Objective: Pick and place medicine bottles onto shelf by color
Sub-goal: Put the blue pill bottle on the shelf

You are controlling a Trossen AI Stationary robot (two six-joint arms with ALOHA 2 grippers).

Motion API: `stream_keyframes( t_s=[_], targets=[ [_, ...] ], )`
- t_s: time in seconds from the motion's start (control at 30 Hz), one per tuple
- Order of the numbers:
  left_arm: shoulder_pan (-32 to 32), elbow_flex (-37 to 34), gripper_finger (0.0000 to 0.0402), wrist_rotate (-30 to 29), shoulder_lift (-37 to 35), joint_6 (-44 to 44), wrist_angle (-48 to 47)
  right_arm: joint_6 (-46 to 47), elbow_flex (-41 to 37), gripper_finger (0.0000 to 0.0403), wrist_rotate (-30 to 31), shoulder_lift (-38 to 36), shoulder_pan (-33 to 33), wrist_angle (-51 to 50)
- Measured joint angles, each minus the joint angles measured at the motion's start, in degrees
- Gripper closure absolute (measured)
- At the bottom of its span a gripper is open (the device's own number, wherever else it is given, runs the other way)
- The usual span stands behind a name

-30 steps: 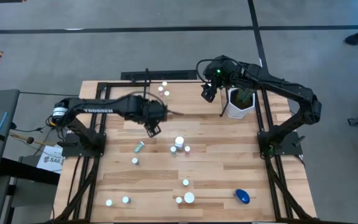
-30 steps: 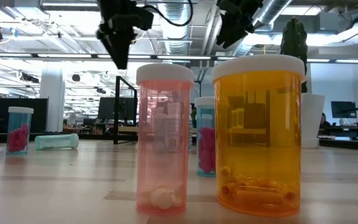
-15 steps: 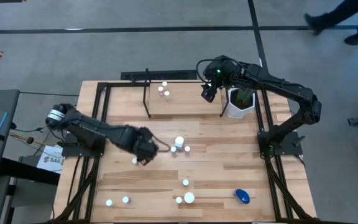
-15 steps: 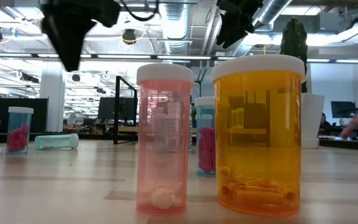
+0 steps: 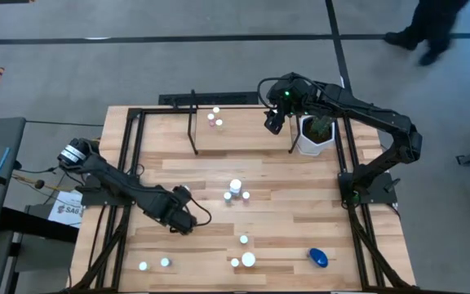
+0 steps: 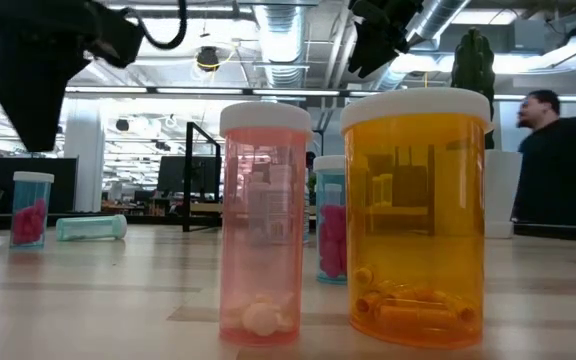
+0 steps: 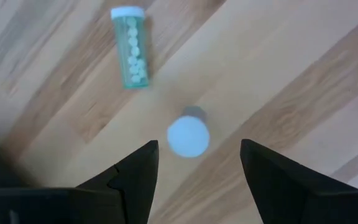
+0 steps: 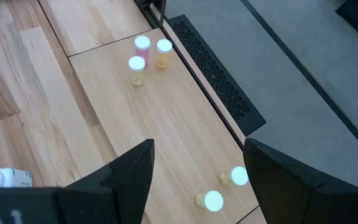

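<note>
My left gripper [image 7: 199,144] is open and points down over the table's left middle [image 5: 182,220]. Right below it an upright bottle with a white cap [image 7: 188,137] stands on the wood, showing between the two fingers and untouched. A pale green bottle [image 7: 129,48] lies on its side just beyond it. The low view shows this gripper [image 6: 28,80] a little above a teal bottle of pink pills [image 6: 30,208] and the lying green one [image 6: 90,227]. The shelf [image 5: 243,135] stands at the far edge with small bottles [image 8: 142,43] on its board. My right gripper [image 8: 197,149] hangs open above the shelf's right end [image 5: 273,122].
A white pot with a plant [image 5: 312,135] stands right of the shelf. Bottles stand mid-table [image 5: 235,189] and near the front edge [image 5: 244,260], [image 5: 144,265]; a blue one [image 5: 317,258] lies front right. A person [image 6: 563,160] is beyond the table.
My left gripper has swung from just in front of the shelf toward the table's near left, sinking and rolling about its own line as it went, and now hangs over the upright white-capped bottle. A person has walked along behind the table.
</note>
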Motion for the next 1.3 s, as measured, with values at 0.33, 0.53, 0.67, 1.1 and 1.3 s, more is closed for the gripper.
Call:
stream_keyframes(
  t_s=[0.33,0.53,0.67,1.1,1.3],
  targets=[
    [-0.22,-6.27,0.0186,0.45,0.0,-0.73,6.93,0.0,0.0,0.0133,0.0,0.0,0.0,0.0],
    [0.63,-7.78,0.0197,-0.07,0.02,-0.62,8.08,0.01,0.0,0.0133,0.0,0.0,-0.01,0.0],
    [1.32,-7.96,0.0223,-0.26,0.02,1.1,8.3,0.02,0.0,0.0133,-0.02,0.0,0.0,0.01],
    [3.57,-7.92,0.03,0.61,0.02,3.83,10.01,0.02,0.0,0.0133,0.0,0.0,-0.02,0.0],
    [4.75,-5.35,0.0292,0.59,0.05,5.81,8.76,0.02,0.0,0.0133,0.0,0.0,-0.01,0.0]
  ],
)
